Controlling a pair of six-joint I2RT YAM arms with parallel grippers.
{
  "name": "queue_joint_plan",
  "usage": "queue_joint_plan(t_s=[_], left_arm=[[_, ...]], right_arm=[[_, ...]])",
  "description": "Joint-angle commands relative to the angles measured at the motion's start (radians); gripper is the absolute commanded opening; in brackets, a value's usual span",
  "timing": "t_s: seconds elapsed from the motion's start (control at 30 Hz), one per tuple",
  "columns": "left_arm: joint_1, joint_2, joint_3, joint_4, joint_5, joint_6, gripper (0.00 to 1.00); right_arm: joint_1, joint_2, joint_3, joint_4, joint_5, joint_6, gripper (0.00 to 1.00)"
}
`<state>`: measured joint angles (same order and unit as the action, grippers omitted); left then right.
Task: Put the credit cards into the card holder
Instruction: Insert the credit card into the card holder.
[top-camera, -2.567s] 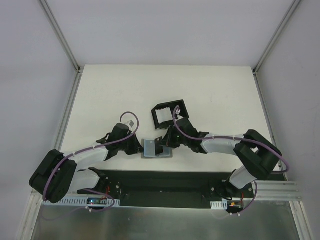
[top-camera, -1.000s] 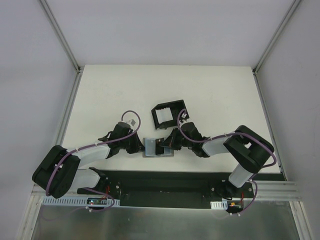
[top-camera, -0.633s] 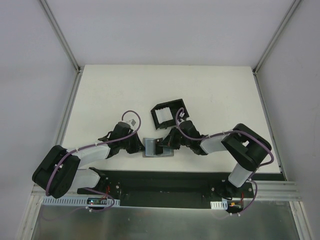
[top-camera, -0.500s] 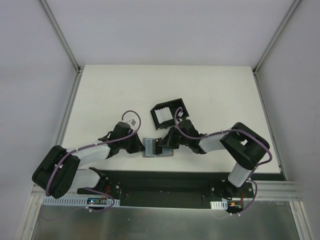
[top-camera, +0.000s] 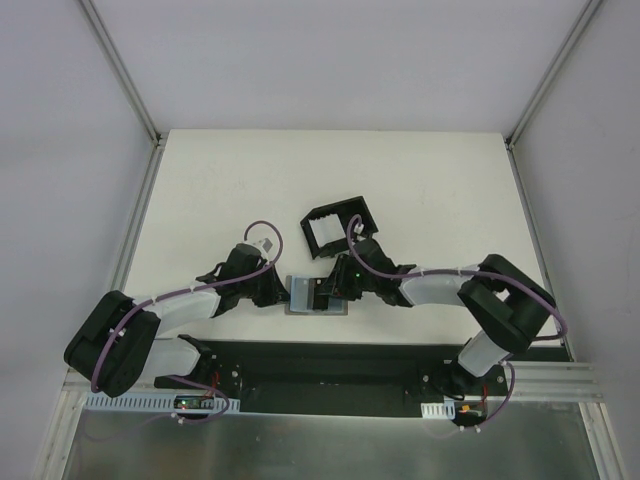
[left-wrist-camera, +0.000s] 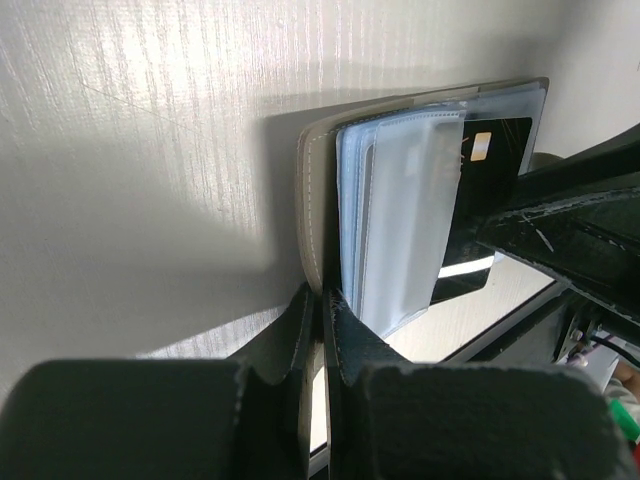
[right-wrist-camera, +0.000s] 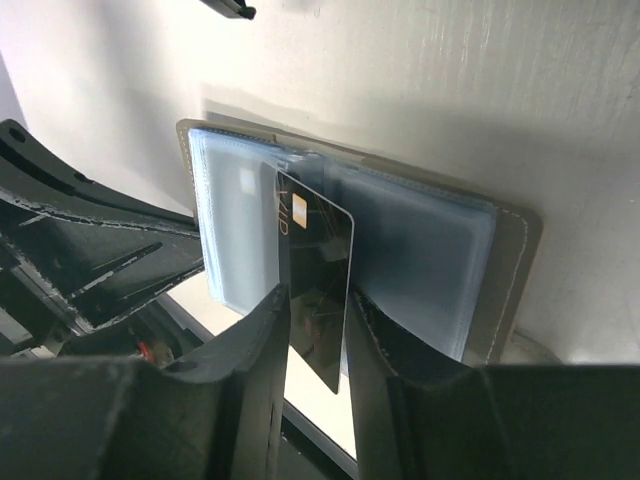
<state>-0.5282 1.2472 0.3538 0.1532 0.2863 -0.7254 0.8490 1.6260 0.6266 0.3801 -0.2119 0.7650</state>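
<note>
A grey wallet (top-camera: 305, 296) with clear sleeves lies open near the table's front edge. My left gripper (top-camera: 283, 292) is shut on its left cover edge, and the left wrist view shows the cover (left-wrist-camera: 312, 200) pinched at the left gripper (left-wrist-camera: 325, 300). A dark credit card (right-wrist-camera: 315, 250) with a gold chip sticks out of a sleeve and stands between the parted fingers of my right gripper (right-wrist-camera: 317, 300), which is open. The same card (left-wrist-camera: 495, 150) shows past the sleeves. The black card holder (top-camera: 335, 210) stands just behind the right gripper (top-camera: 332, 292).
The arms' black base rail (top-camera: 320, 365) runs along the table's near edge, just in front of the wallet. White side walls with metal posts (top-camera: 140, 200) bound the table. Purple cables (top-camera: 255, 232) loop over both wrists.
The right gripper's jaws have come apart around the card, after being shut a second ago. The right arm's elbow has swung to the right. The left gripper and the wallet have stayed put.
</note>
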Motion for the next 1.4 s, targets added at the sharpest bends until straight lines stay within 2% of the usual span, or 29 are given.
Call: queue_joint_plan(t_s=[0.0,0.43,0.63,0.73,0.9,0.93,1.03,1.07,1.23,1.37], left_arm=[[0.004,0.015,-0.021,-0.107,-0.053,0.055,0.00],[0.004,0.023,-0.013,-0.101,-0.042,0.061,0.00],[0.004,0.026,-0.015,-0.095,-0.039,0.061,0.00],[0.004,0.026,-0.015,-0.095,-0.038,0.060,0.00],[0.004,0.018,-0.018,-0.095,-0.036,0.057,0.00],[0.004,0.018,-0.018,-0.096,-0.036,0.057,0.00],[0.004,0.017,-0.019,-0.095,-0.035,0.055,0.00],[0.004,0.017,-0.019,-0.096,-0.035,0.057,0.00],[0.004,0.015,-0.021,-0.095,-0.035,0.058,0.00],[0.004,0.017,-0.026,-0.095,-0.041,0.055,0.00]], right_arm=[[0.013,-0.035,0.057,-0.210,0.100,-0.090,0.34],[0.068,0.098,0.206,-0.245,0.028,-0.130,0.36],[0.096,0.100,0.248,-0.248,0.017,-0.141,0.36],[0.108,0.097,0.269,-0.254,0.012,-0.151,0.28],[0.114,0.097,0.309,-0.293,-0.006,-0.167,0.03],[0.116,0.092,0.311,-0.294,-0.006,-0.165,0.03],[0.117,0.097,0.315,-0.297,-0.026,-0.173,0.23],[0.116,0.106,0.326,-0.311,-0.033,-0.174,0.26],[0.120,0.098,0.326,-0.354,-0.008,-0.159,0.30],[0.122,0.057,0.303,-0.406,0.071,-0.177,0.29]])
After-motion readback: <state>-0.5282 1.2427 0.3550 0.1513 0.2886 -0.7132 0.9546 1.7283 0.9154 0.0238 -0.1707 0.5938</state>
